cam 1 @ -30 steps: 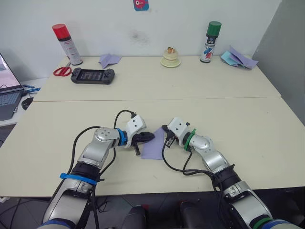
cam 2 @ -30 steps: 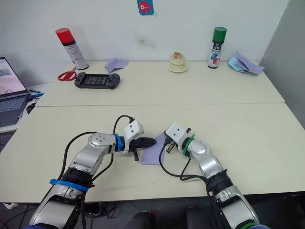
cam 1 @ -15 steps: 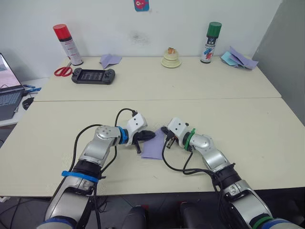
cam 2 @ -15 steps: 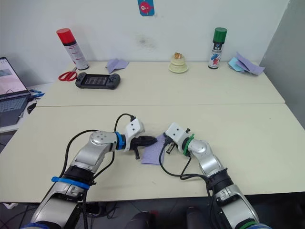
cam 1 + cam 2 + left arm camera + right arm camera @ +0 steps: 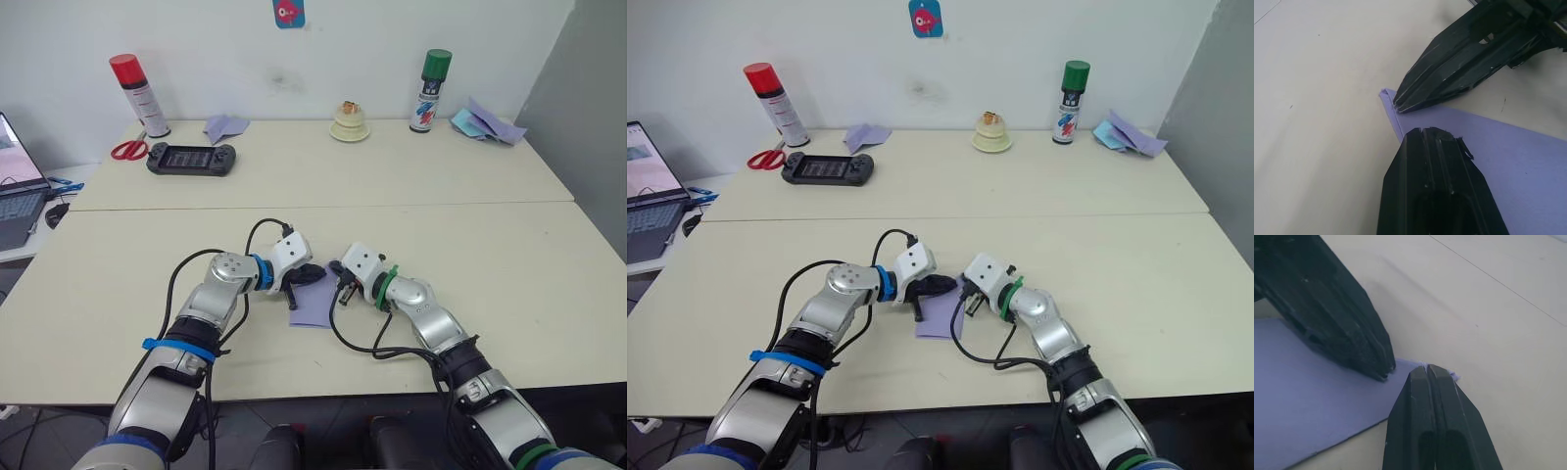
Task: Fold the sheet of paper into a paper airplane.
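Your paper lies mid near table, bare surface all round, long axis near-far, tip far. Both grippers, left and right, pinched together, press that tip.

Bright, even light; soft shadows.

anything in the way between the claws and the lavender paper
Nothing visible. Both claws are already at the far corner of the sheet of paper: the left claw and the right claw meet tip to tip there, fingers closed, on the paper.
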Motion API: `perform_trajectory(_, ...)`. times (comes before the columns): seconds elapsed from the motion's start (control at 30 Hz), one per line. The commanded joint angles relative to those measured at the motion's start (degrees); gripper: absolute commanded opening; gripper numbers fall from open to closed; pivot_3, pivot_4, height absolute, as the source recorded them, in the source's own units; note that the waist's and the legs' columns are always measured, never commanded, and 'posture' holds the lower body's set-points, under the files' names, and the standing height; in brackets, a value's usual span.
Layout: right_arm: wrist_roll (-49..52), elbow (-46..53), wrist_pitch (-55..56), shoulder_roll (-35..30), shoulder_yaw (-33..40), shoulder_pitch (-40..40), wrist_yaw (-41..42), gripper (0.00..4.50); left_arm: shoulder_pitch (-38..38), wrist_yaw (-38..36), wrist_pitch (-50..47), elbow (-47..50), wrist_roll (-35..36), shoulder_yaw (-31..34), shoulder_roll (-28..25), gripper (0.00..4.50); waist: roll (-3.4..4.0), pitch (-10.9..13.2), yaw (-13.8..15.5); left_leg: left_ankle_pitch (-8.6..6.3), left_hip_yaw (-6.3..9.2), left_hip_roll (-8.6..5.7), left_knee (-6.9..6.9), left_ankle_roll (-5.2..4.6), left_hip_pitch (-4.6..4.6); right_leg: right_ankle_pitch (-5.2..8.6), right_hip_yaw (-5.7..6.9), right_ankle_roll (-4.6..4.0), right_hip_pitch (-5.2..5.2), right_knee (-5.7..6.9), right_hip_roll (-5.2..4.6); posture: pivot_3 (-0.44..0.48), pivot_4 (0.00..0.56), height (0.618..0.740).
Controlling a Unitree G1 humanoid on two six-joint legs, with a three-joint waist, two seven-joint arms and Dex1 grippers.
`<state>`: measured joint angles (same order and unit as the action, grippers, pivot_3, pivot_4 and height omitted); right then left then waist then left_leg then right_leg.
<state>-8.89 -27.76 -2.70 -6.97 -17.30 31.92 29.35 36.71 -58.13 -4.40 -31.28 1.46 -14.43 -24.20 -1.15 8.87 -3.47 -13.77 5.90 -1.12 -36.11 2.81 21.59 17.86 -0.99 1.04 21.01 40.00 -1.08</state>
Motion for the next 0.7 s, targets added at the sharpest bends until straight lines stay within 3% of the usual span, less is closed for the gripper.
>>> perform_trajectory(0.03, -1.04, -6.14, -4.4, -0.15, 1.0, 0.02, -2.86, 0.0, -1.93, -0.31, -0.5, -2.78, -2.81, -1.68, -1.28, 0.03, 0.0, 0.0, 0.05, 0.0, 0.05, 0.0, 0.0, 0.0, -0.05, 0.05, -0.01, 0.08, -0.08, 0.0, 0.0, 0.0, 0.15, 0.722)
perform_trajectory(0.17, -0.53, -7.86, -4.31, -0.18, 1.76, 0.54, -4.06, 0.0, -1.78, 0.05, -0.43, -4.15, -2.92, -1.5, -1.52, 0.03, 0.01, 0.0, 0.21, -0.02, 0.12, -0.05, 0.11, 0.0, -0.66, 0.17, -0.01, 0.16, -0.79, -0.17, -0.04, 0.0, 0.15, 0.722)
perform_trajectory(0.3, 3.08, -3.13, 5.35, 0.28, 3.98, -1.02, -4.36, 0.0, -1.73, 0.27, -0.3, -4.98, -2.84, -1.39, -1.5, 0.03, 0.01, 0.0, 0.29, -0.02, 0.21, -0.07, 0.13, 0.0, -0.75, 0.2, 0.0, 0.14, -0.92, -0.23, -0.06, 0.0, 0.15, 0.722)
perform_trajectory(0.53, 9.35, 10.46, 8.75, -2.8, 2.64, -8.09, 7.72, 0.0, -2.44, 0.08, -0.37, -4.46, -2.96, -1.84, -1.25, 0.03, 0.06, 0.06, 0.37, -0.02, 0.2, -0.09, 0.14, 0.0, -0.64, 0.2, -0.01, 0.15, -0.9, -0.36, -0.08, 0.0, 0.15, 0.722)
perform_trajectory(0.7, 9.93, 12.2, 7.63, -3.21, 0.3, -9.77, 12.39, 0.0, -2.57, 0.01, -0.21, -4.58, -3.13, -2.07, -1.21, 0.03, 0.07, 0.07, 0.36, -0.02, 0.24, -0.06, 0.16, 0.0, -0.65, 0.21, 0.03, 0.15, -0.89, -0.37, -0.06, 0.0, 0.15, 0.722)
